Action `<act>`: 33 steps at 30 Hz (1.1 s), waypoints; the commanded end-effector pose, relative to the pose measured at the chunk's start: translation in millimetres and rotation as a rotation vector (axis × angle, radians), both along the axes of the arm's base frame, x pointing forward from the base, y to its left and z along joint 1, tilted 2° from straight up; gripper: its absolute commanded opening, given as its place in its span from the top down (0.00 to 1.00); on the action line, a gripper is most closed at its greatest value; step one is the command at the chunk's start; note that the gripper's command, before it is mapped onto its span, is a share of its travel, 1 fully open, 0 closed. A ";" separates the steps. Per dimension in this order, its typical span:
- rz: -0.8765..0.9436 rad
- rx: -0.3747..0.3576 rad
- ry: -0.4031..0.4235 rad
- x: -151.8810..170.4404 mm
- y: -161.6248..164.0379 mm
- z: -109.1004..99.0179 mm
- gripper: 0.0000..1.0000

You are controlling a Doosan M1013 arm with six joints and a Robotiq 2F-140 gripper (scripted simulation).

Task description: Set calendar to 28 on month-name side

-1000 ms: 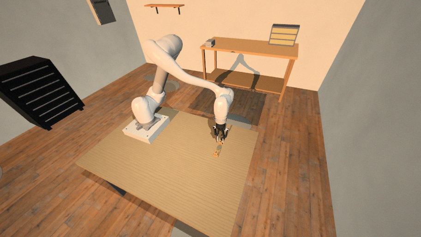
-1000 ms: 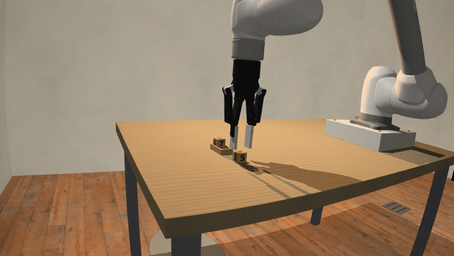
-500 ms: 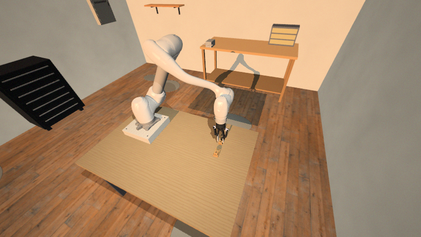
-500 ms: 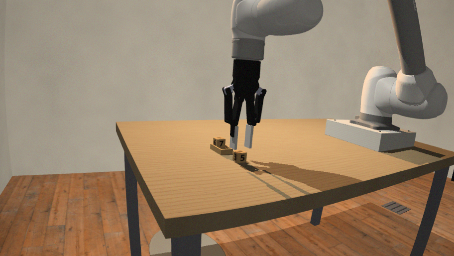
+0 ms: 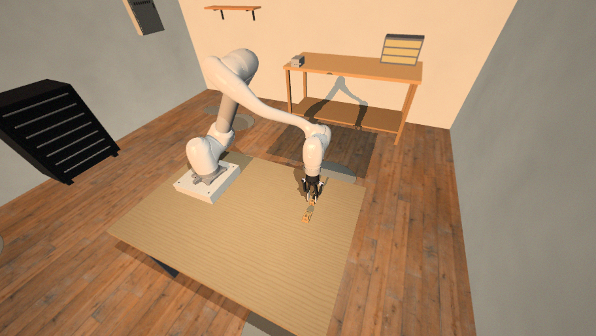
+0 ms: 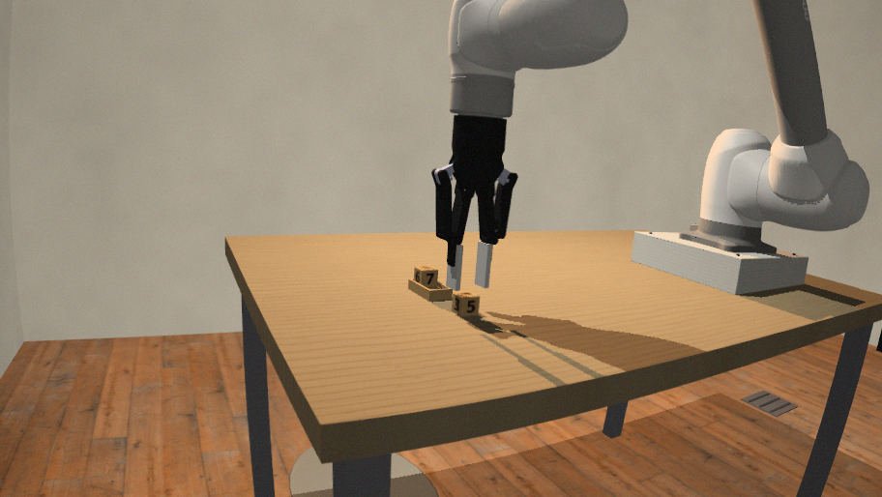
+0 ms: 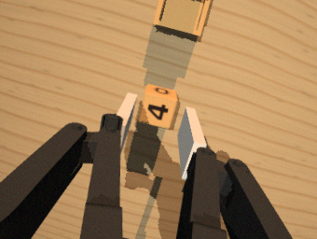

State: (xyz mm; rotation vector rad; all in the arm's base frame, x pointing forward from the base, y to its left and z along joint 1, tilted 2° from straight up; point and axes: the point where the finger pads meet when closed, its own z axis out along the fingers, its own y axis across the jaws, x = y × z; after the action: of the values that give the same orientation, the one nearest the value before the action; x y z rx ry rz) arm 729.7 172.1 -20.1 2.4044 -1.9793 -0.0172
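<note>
Half-open jaws above cube (image 7: 158,107)

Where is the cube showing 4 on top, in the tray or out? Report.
Out: the cube sits on the table beside the tray, whose nearer slot is vacant.

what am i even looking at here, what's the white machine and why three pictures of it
The white machine is a robot arm bolted to a pale base block on a wooden table. At its end is a black two-fingered hand.

The three pictures show one moment from three cameras: one high up looking down on the room, one beside the table, and one mounted on the arm's wrist looking past the fingers.

On the table lie a small wooden tray with one number cube sitting in it, and a second cube loose on the table beside the tray. Together they form a block calendar.

The hand hovers above the loose cube, fingers part-way open, one to each side of it. It holds nothing.
</note>
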 end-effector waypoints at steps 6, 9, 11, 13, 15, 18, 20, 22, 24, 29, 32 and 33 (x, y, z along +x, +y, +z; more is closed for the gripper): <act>-0.002 -0.002 0.000 -1.5 0.6 -1.2 0.65; -0.002 -0.002 0.000 -1.5 0.6 -1.3 0.65; -0.002 -0.002 0.000 -1.5 0.6 -1.8 0.65; -0.002 -0.002 0.000 -1.6 0.5 -2.9 0.65; -0.002 -0.002 0.000 -1.6 0.5 -4.7 0.65; -0.002 -0.002 0.000 -1.7 0.5 -5.9 0.65; -0.002 -0.002 0.000 -1.7 0.4 -8.8 0.65; -0.002 -0.002 0.000 -1.8 0.4 -12.0 0.65; -0.002 -0.002 0.000 -1.9 0.3 -15.6 0.65; -0.002 -0.002 0.000 -2.1 0.2 -23.7 0.65; -0.002 -0.002 0.000 -2.2 0.2 -27.1 0.65; -0.002 -0.002 0.000 -2.2 0.2 -27.1 0.65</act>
State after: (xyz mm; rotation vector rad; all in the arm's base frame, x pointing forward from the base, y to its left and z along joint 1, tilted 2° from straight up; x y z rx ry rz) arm 730.9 172.4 -41.1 2.4068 -1.9812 -0.0138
